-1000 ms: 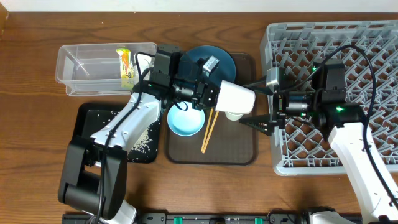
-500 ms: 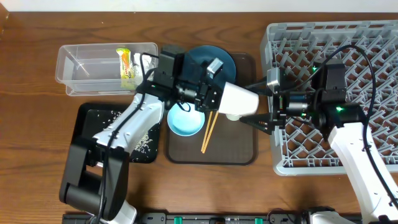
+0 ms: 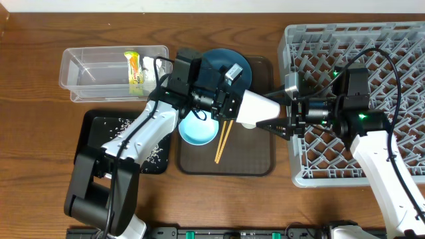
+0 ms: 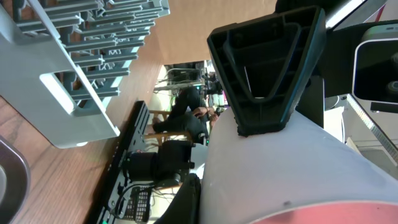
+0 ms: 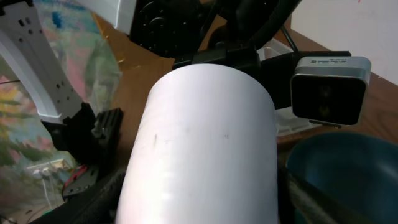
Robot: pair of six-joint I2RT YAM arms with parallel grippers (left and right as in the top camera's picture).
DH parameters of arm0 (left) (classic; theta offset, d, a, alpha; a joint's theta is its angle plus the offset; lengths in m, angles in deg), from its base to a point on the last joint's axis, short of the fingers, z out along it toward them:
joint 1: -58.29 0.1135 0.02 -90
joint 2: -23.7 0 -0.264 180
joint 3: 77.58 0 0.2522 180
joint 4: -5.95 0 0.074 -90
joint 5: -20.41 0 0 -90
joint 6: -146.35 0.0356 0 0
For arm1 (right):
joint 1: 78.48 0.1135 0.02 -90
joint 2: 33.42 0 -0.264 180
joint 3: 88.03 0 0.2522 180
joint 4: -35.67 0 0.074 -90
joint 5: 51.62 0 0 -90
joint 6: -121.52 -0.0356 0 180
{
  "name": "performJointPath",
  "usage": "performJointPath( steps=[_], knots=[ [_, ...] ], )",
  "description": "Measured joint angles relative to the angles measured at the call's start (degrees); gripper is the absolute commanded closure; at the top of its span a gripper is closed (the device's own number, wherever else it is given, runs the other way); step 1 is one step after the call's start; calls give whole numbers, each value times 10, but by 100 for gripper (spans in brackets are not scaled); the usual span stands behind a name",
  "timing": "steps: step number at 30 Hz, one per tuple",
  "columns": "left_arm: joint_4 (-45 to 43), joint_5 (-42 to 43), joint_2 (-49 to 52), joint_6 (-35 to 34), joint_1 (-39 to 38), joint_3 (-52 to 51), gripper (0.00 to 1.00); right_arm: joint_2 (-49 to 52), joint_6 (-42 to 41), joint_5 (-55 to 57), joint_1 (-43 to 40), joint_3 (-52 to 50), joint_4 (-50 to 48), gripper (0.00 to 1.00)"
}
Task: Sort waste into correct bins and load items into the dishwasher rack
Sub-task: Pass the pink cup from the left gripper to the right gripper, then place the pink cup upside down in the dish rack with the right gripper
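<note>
Mid-handoff here. My left tool is clamped on the cup, held sideways over the brown tray's right edge. My right tool straddles it, can't tell if it's gripping. Wrapper is in the tub, rice in the black tray. No dishes in the rack that I can see. Big bowl, small bowl and chopsticks sit on the brown tray.

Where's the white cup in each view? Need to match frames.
Overhead: white cup at centre, on its side, left of the rack.
Left wrist: cup fills the lower right, close up.
Right wrist: cup at centre, filling much of the frame.
Landmarks: rack also top left in left wrist; blue bowl above the cup overhead, bottom right in right wrist.
</note>
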Motion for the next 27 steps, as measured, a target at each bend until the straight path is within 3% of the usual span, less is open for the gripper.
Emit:
performJointPath(
  steps=[10, 14, 27],
  knots=[
    [0, -9, 0, 0, 1, 0, 93, 0, -3, 10, 0, 0, 2, 43],
    [-6, -10, 0, 5, 1, 0, 67, 0, -8, 23, 0, 1, 17, 58],
    [30, -89, 0, 94, 11, 0, 58, 0, -120, 121, -6, 2, 45, 76]
  ],
)
